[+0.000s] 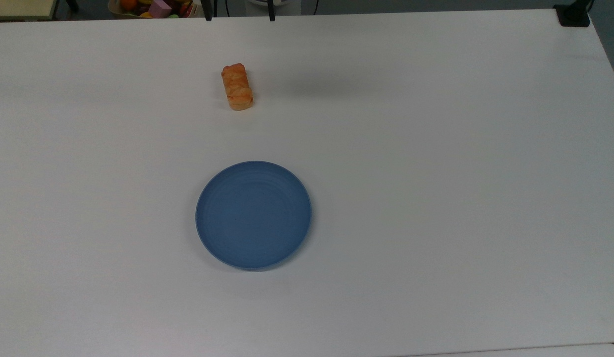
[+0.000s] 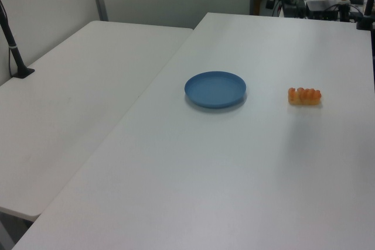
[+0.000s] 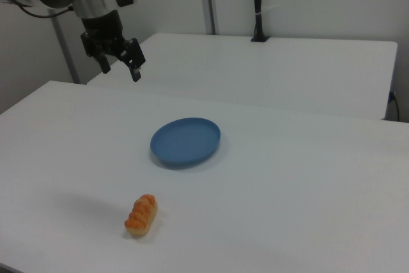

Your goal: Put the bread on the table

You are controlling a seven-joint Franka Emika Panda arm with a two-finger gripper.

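While the bread lies on the white table, at about twelve o'clock from the blue plate in the top view and well apart, the gripper hangs high, seemingly empty, jaws spread

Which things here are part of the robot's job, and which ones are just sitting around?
Part of the job:
- the bread, lying on the table
- the table, white
- the gripper, open, up in the air, holding nothing

Just sitting around:
- the blue plate, with nothing on it
- the box of colourful toys past the table's far edge
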